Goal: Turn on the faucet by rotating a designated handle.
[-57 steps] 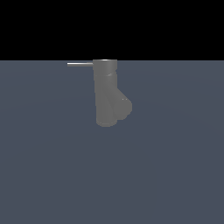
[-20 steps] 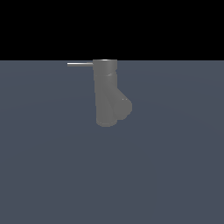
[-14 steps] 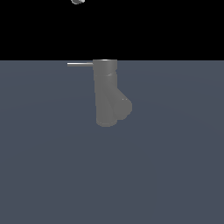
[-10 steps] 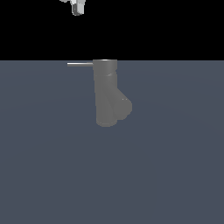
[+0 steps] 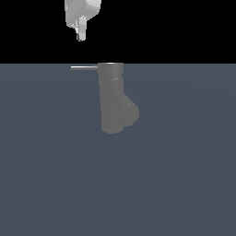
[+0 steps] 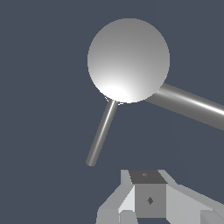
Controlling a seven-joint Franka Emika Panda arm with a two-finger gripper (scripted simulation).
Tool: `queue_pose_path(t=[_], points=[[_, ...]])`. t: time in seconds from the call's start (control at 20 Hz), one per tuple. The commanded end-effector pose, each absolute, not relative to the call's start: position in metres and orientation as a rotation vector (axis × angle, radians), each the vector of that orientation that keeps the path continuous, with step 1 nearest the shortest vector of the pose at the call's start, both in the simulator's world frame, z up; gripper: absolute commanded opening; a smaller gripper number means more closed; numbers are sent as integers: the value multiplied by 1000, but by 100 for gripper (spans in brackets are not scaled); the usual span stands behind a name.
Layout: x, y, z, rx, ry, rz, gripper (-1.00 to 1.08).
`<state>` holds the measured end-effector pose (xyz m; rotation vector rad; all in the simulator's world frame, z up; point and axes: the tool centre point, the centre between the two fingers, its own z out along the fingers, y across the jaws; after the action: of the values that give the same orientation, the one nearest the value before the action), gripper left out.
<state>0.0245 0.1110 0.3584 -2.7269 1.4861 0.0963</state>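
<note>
Your gripper (image 5: 80, 36) hangs at the top of the exterior view, above the handle (image 5: 84, 67) and well clear of it, touching nothing and holding nothing. Can't tell how far the jaws are spread; in both views the fingers read as one block. The faucet (image 5: 112, 97) stands upright on the grey floor (image 5: 184, 175), spout angling to the exterior view's right. The handle sticks out sideways from its top rim toward the exterior view's left. No labels or writing readable.
</note>
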Motion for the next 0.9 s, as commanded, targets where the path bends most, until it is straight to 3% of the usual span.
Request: queue_pose_path(t=[0.0,0.85], points=[[38,118,345,-2685,1571,85,-100],[93,153,275,-2463,1948,8,-100]])
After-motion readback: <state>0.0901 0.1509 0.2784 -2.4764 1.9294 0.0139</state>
